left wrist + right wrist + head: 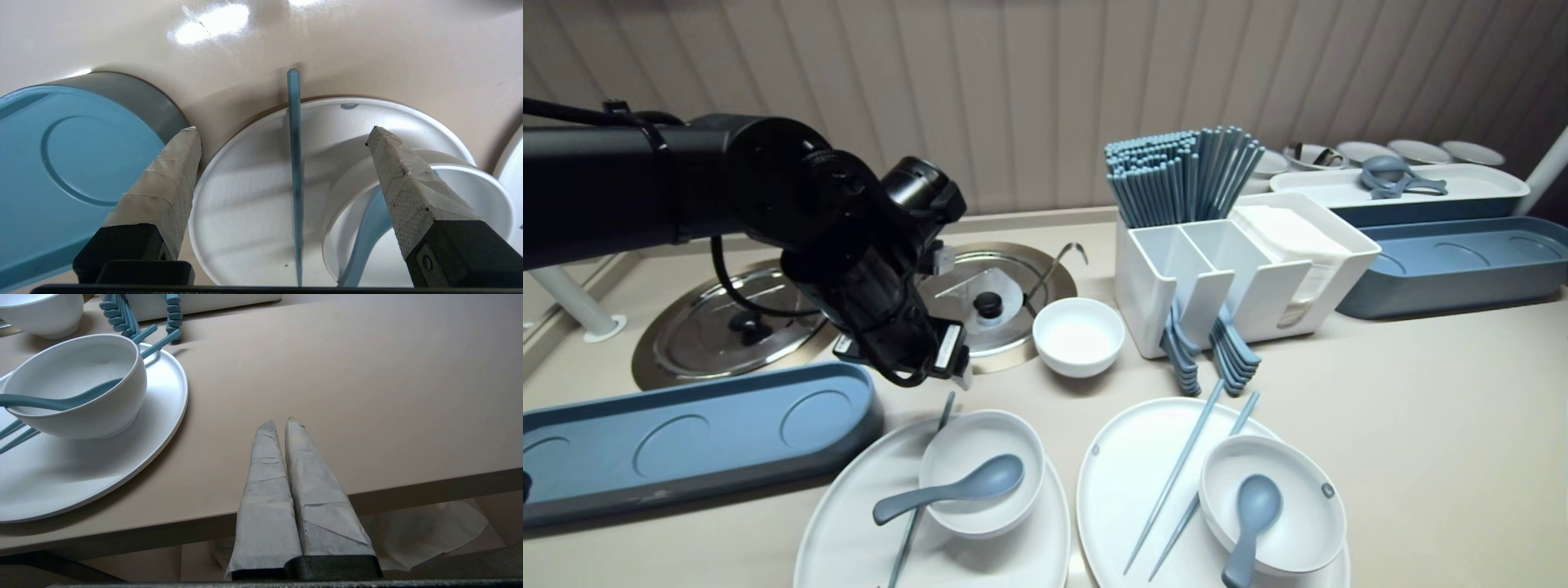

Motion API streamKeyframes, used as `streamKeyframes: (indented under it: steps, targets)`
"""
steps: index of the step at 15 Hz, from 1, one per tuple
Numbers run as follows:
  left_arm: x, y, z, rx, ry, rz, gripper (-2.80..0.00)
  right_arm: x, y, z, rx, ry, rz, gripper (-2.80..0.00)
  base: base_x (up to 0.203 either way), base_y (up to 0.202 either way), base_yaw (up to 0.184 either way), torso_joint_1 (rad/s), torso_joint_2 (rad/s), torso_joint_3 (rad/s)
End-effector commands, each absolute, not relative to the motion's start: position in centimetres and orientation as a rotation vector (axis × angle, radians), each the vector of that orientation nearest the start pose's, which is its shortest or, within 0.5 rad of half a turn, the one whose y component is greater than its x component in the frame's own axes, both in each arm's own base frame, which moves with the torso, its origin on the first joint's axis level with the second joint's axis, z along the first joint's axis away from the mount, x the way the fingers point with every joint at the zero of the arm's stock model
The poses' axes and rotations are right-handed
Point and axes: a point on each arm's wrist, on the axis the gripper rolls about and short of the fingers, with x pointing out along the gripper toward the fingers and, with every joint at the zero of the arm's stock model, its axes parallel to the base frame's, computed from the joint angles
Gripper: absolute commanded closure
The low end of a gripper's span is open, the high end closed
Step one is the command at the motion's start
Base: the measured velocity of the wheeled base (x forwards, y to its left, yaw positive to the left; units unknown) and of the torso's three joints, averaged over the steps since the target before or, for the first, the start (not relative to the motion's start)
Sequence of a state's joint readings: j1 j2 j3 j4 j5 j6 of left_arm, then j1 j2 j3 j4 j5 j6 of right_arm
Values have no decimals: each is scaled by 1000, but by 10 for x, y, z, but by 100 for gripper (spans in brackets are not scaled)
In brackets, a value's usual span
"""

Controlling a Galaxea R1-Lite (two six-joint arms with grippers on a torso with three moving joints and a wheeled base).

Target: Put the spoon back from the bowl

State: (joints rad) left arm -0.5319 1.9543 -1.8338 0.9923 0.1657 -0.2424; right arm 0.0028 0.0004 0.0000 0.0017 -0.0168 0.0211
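Matt blue plastic chopstick (295,171), btwn rough tape-wrapped fingers (163,192) of left pincer (282,131), smooth white plate (245,204) under it, glossy counter (388,53) beyond

1. The beige counter (1421,392) ends at a ribbed wall (1029,82) along its far edge.
2. A round steel lid (703,327) sits sunk into the far left part. A second steel lid (1013,282) lies just beside it, toward the middle.
3. A long blue tray (711,433) lies along the left part of the near edge, just in front of the lids.
4. Two white plates sit side by side at the middle of the near edge, the left plate (841,523) and the right plate (1119,474), their rims close together.
5. A small white bowl (1078,336) stands mid-counter, just beside the second steel lid.
6. A white caddy (1143,318) stands beyond the right plate.
7. A second blue tray (1454,269) lies toward the far right corner, beside the caddy.
8. A white post (580,306) stands at the left edge.
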Motion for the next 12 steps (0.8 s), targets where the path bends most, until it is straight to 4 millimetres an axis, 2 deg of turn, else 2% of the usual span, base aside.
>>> streamKeyframes:
  steps: [1, 7, 8, 9, 12]
  targets:
    - [286, -164, 254, 145, 1044, -198, -280, -23, 0, 75, 21, 2, -14, 0, 0, 0, 0, 0, 0, 0]
    - [282, -162, 259, 139, 1030, -201, -280, -23, 0, 75, 21, 1, -14, 0, 0, 0, 0, 0, 0, 0]
    - [280, -161, 261, 136, 1026, -204, -56, -23, 0, 75, 21, 3, -14, 0, 0, 0, 0, 0, 0, 0]
    - [279, -161, 262, 134, 1023, -206, 0, -23, 0, 75, 21, 3, -14, 0, 0, 0, 0, 0, 0, 0]
    - [274, -158, 268, 127, 1008, -212, 0, -23, 0, 75, 21, 1, -14, 0, 0, 0, 0, 0, 0, 0]
